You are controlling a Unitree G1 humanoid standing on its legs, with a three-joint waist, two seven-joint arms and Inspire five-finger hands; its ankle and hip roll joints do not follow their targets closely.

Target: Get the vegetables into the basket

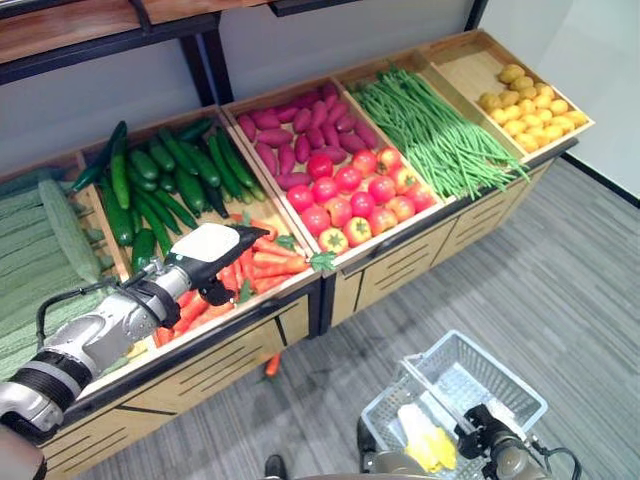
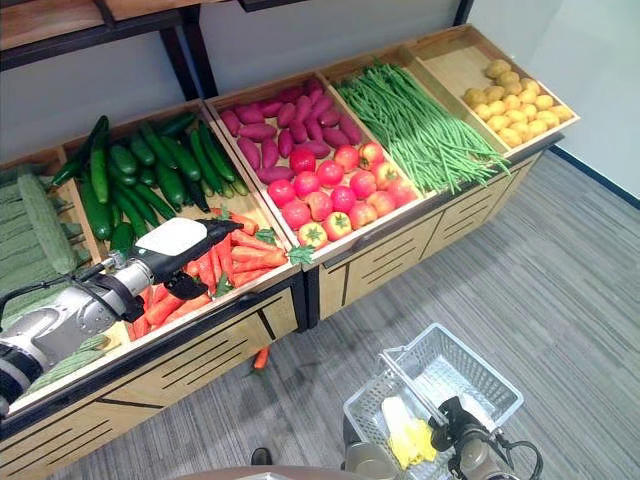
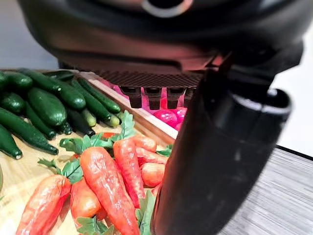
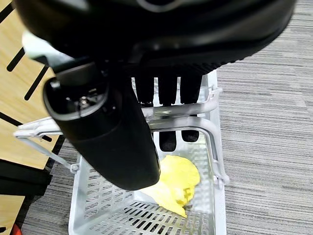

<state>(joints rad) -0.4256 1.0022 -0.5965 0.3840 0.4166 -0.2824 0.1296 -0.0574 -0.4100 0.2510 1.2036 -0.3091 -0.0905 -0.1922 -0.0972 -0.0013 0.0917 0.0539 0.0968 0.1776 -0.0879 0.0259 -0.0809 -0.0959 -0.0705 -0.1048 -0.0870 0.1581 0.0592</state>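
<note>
Orange carrots (image 1: pixel 262 265) with green tops lie in a wooden crate at the front of the stand. My left hand (image 1: pixel 205 255) hovers just above them, open, fingers straight and thumb (image 3: pixel 215 161) out, with nothing in it; the carrots (image 3: pixel 105 181) lie right beneath. Low on the right, a light grey plastic basket (image 1: pixel 500 385) hangs over the grey floor. My right hand (image 1: pixel 487 420) is shut on its handle (image 4: pixel 195 125). Inside the basket lies a vegetable with a white stalk and yellow leaves.
Other crates hold cucumbers (image 1: pixel 165 175), purple sweet potatoes (image 1: pixel 300 130), tomatoes (image 1: pixel 355 195), green beans (image 1: pixel 435 130), yellow potatoes (image 1: pixel 530 100) and ridged green gourds (image 1: pixel 40 240). One carrot (image 1: pixel 272 365) lies on the floor below the stand. A shelf hangs above the crates.
</note>
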